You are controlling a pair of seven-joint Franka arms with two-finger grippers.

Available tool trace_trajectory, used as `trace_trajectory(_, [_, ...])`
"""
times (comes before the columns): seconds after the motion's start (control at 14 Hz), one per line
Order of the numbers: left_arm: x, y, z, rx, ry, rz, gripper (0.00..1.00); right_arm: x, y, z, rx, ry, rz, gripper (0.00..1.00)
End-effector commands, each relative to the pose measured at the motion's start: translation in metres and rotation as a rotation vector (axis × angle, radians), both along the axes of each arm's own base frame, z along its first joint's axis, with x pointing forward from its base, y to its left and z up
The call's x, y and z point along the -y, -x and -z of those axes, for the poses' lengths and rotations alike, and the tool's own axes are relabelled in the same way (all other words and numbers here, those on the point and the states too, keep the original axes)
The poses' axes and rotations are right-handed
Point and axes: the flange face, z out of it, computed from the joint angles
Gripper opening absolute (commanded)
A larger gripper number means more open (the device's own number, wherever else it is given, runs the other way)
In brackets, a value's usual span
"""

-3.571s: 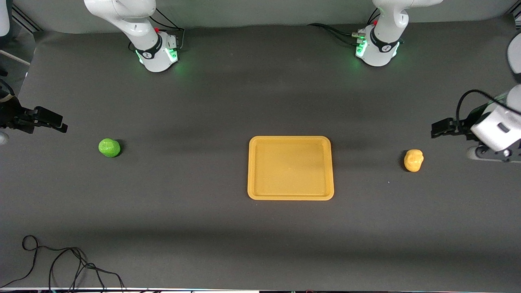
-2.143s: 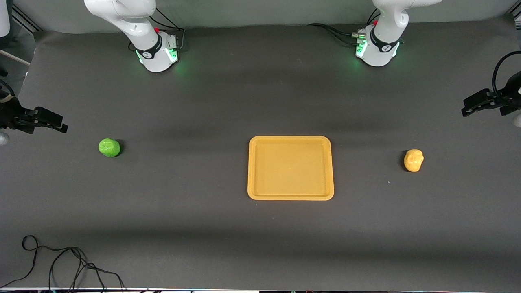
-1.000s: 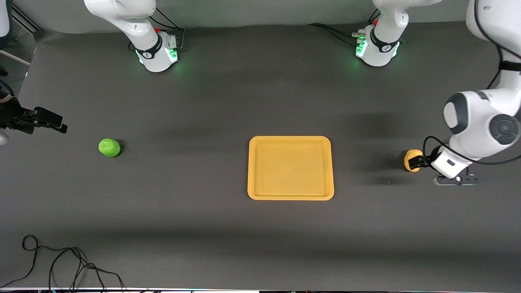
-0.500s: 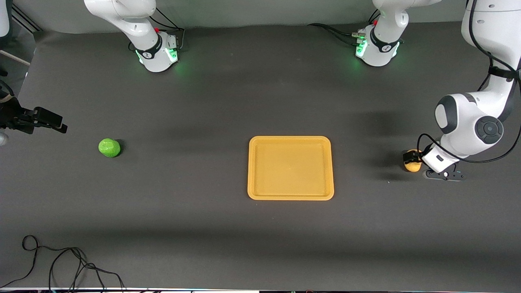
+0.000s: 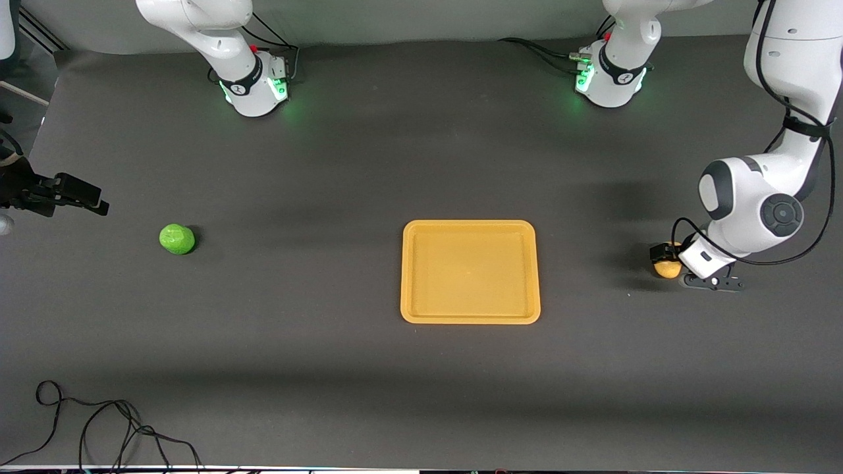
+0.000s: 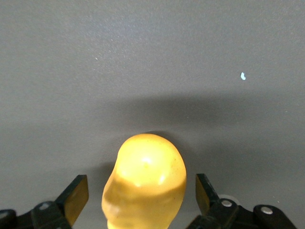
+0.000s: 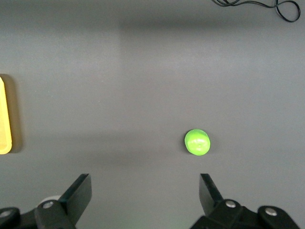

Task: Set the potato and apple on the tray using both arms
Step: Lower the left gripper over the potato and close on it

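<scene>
The yellow-orange potato [image 5: 666,269] lies on the dark table toward the left arm's end. My left gripper [image 5: 668,258] is down around it, open. In the left wrist view the potato [image 6: 145,183] sits between the two fingers [image 6: 76,196] with a gap on each side. The flat yellow-orange tray [image 5: 470,227] lies mid-table with nothing on it. The green apple [image 5: 177,238] rests toward the right arm's end. My right gripper [image 5: 79,195] waits open in the air near that table end; its wrist view shows the apple [image 7: 197,142] ahead of the gripper [image 7: 145,191] and a strip of the tray [image 7: 5,117].
A loose black cable [image 5: 99,428] coils at the table's front corner toward the right arm's end. The two arm bases [image 5: 253,85] [image 5: 609,79] stand along the back of the table. A small white speck [image 6: 243,76] lies on the mat near the potato.
My left arm swung in from the table's end and came down until its open fingers straddle the potato. The right arm, the apple and the tray have not moved.
</scene>
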Motion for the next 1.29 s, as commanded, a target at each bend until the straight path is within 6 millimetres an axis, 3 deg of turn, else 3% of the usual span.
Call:
trace_trajectory(0.0, [0.003, 0.007, 0.004, 0.016, -0.004, 0.024, 0.97, 0.000, -0.002, -0.004, 0.001, -0.014, 0.018, 1.00])
trace_trajectory(0.43, [0.008, 0.004, 0.000, 0.022, -0.004, 0.037, 0.64, 0.000, -0.002, -0.004, 0.002, -0.014, 0.018, 1.00])
trace_trajectory(0.64, [0.010, 0.003, -0.004, 0.019, -0.003, 0.043, 0.31, 0.000, -0.002, -0.004, 0.004, -0.014, 0.018, 1.00])
trace_trajectory(0.79, [0.011, 0.001, -0.012, 0.028, -0.003, 0.048, 0.19, 0.000, -0.002, -0.004, 0.004, -0.014, 0.018, 1.00])
trace_trajectory(1.0, [0.011, -0.006, -0.043, 0.029, -0.004, 0.075, 0.00, 0.000, -0.002, -0.004, 0.004, -0.014, 0.018, 1.00])
trace_trajectory(1.14, [0.012, -0.016, -0.080, 0.030, -0.003, 0.077, 0.00, 0.000, -0.002, -0.004, 0.004, -0.014, 0.018, 1.00])
trace_trajectory(1.21, [0.016, -0.022, -0.110, 0.037, 0.005, 0.076, 0.00, 0.000, -0.002, -0.004, 0.004, -0.014, 0.018, 1.00])
